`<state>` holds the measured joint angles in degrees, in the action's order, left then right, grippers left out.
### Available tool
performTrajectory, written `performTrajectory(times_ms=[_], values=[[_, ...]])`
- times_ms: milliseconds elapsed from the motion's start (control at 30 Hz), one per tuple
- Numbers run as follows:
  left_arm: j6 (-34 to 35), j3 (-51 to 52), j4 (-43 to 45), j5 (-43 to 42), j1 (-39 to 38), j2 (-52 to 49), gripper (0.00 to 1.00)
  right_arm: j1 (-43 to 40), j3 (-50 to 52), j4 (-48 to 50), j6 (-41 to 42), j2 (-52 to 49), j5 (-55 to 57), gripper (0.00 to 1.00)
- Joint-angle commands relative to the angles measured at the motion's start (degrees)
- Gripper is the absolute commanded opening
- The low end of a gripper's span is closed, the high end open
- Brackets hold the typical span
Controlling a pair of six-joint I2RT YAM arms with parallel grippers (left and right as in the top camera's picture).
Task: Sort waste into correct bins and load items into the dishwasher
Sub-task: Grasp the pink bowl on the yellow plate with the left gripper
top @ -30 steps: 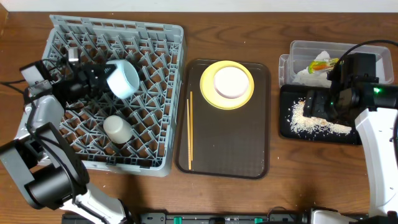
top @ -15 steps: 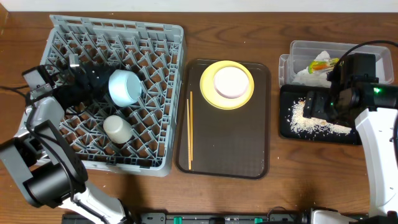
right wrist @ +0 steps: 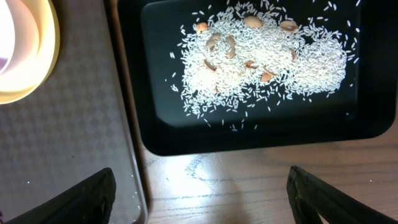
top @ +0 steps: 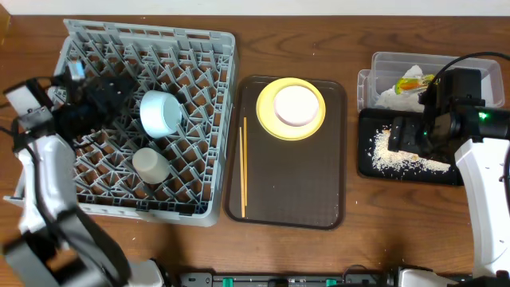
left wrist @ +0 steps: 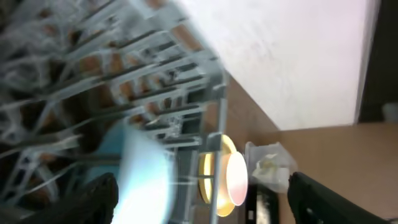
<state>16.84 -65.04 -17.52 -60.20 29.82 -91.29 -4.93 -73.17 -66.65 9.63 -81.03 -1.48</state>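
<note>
The light blue bowl (top: pixel 162 113) lies on its side among the pegs of the grey dishwasher rack (top: pixel 199 60), next to a small white cup (top: pixel 150 164). My left gripper (top: pixel 127 102) stands open just left of the bowl, and nothing is gripped. In the left wrist view the bowl (left wrist: pixel 146 180) is a blur beside one finger of the left gripper (left wrist: pixel 202 193). My right gripper (top: pixel 402 137) (right wrist: pixel 200 186) hangs open above the black tray (right wrist: pixel 249 140), which holds rice scraps (right wrist: pixel 261 59). The clear tub (top: pixel 470 65) holds the wrapper (top: pixel 414 82) and tissue (top: pixel 392 97).
A brown serving tray (top: pixel 291 183) in the middle carries the yellow plate (top: pixel 271 119) with the white bowl (top: pixel 296 105) on it. Chopsticks (top: pixel 243 167) lie along the tray's left side. Bare wood runs between the trays and along the front edge.
My left gripper has opened, let go of the blue bowl and drawn back to the left. The bowl has settled into the rack. The right arm has not moved.
</note>
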Motion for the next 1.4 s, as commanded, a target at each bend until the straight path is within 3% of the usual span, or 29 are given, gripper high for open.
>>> performTrajectory(times_ms=[0,167,367,400,533,567,633,767,1133,1267,1367], values=[[-3.10,0.42,-4.17,15.52,-8.35,8.94,0.89,-0.37,-0.87,0.04,-0.04,0.61,0.59,0.87],[-3.08,0.20,-6.01,29.75,-23.12,14.51,0.89,-0.37,-0.87,0.39,-0.04,0.61,0.59,0.90],[-5.51,-4.61,-6.38,42.25,-40.35,12.83,0.91,-0.37,-0.87,0.33,-0.07,0.61,0.59,0.91],[-7.72,-8.70,-7.37,46.03,-46.34,9.77,0.96,-0.37,-0.87,0.35,-0.07,0.61,0.59,0.91],[-11.69,-15.78,-9.46,49.46,-52.96,2.60,0.96,-0.37,-0.87,-0.02,-0.07,0.61,0.59,0.94],[-14.58,-17.64,-8.72,50.05,-55.67,-0.96,0.96,-0.37,-0.87,-0.20,-0.07,0.61,0.57,0.99],[-18.53,-18.03,-5.66,50.45,-58.73,-4.70,0.96,-0.37,-0.87,-0.24,-0.04,0.61,0.57,0.99],[-22.88,-18.03,-1.07,50.47,-63.45,-11.76,0.96,-0.37,-0.87,-0.26,-0.07,0.61,0.57,0.99],[-22.84,-18.03,3.91,51.39,-67.12,-27.32,0.95,-0.35,-0.87,-0.87,-0.07,0.61,0.57,0.99],[-22.84,-17.97,2.62,55.76,-67.04,-29.59,0.85,-0.35,-0.87,-1.53,-0.07,0.61,0.57,0.99],[-22.82,-17.94,2.14,59.19,-67.04,-29.59,0.64,-0.35,-0.87,-1.51,-0.07,0.61,0.59,0.99]])
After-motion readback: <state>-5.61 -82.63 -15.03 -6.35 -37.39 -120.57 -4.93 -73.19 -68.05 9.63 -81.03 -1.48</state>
